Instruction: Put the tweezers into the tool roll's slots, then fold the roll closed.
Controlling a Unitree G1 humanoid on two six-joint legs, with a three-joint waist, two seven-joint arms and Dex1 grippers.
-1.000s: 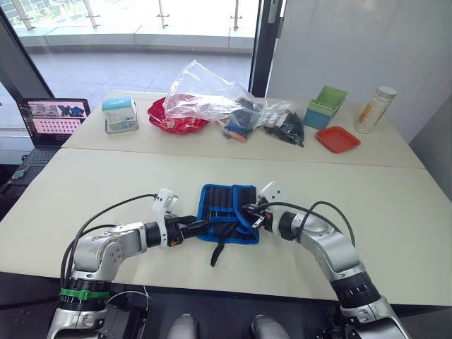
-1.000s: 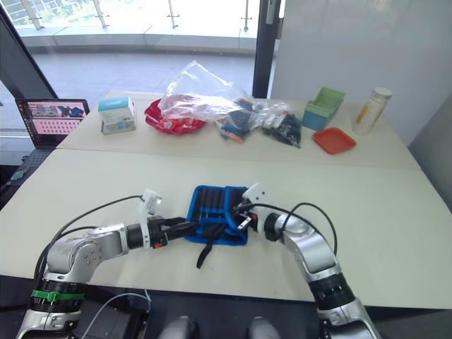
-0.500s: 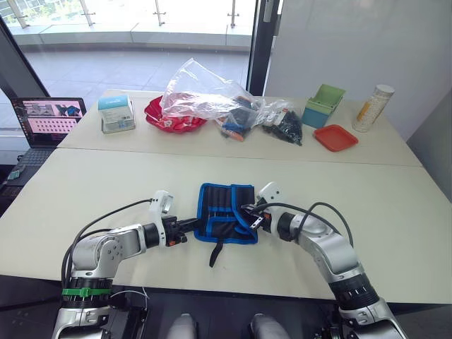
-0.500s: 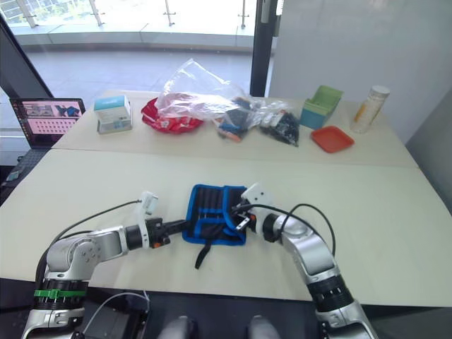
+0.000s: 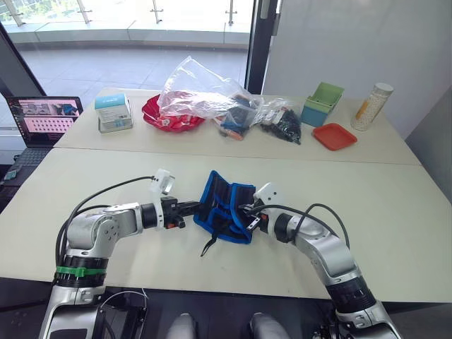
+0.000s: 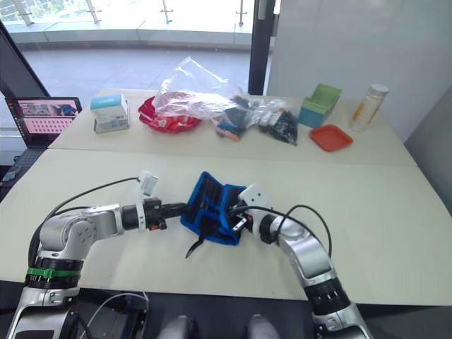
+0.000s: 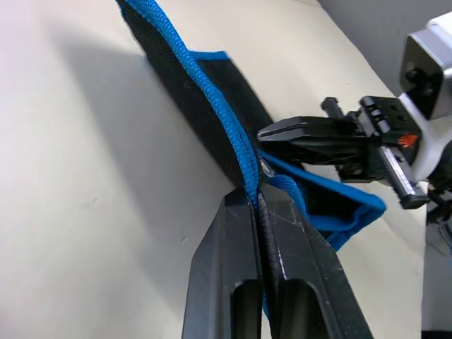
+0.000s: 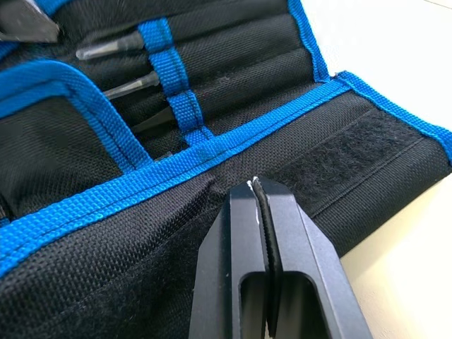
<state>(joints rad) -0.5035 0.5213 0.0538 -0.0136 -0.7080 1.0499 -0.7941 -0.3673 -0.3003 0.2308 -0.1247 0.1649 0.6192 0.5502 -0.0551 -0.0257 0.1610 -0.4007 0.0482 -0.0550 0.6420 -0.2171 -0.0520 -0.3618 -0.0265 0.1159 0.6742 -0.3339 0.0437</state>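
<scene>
The black tool roll (image 5: 227,205) with blue edging lies at the near middle of the table, its left side raised and tilted over toward the right. My left gripper (image 5: 196,207) is shut on the blue edging (image 7: 244,152) of that raised side. My right gripper (image 5: 246,210) is shut, its tips resting on the roll's black fabric (image 8: 176,212) at the right side. Tweezers (image 8: 116,48) sit in the slots (image 8: 212,42), silvery tips showing. The roll's strap (image 5: 210,244) hangs toward the table's near edge.
At the back stand a clear plastic bag (image 5: 201,95) over a red bowl (image 5: 166,119), a white-and-teal box (image 5: 113,113), a green box (image 5: 323,104), an orange tray (image 5: 336,136) and a bottle (image 5: 372,106). A laptop (image 5: 42,116) sits off the far left.
My left gripper closed on the roll's left edge and lifted it up and to the right, so that side now stands off the table. The right gripper stayed in place.
</scene>
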